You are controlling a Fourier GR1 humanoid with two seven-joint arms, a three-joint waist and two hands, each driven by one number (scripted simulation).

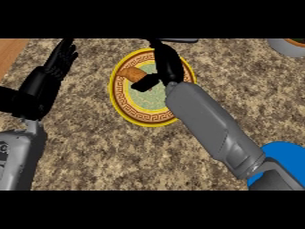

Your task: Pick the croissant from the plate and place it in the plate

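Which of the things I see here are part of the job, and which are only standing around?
Part of the job: croissant; yellow-rimmed plate under it; blue plate at the lower right; right hand above the croissant.

Only standing around: grey pot at the top right edge; left hand, resting open at the left.

Both arms wear smooth grey casings. The left forearm (13,159), lower left of the frame, has a paler inset panel with small marks, and the right forearm (211,123) shows seams near its lower end. The left hand (39,89) and right hand (167,67) are black.
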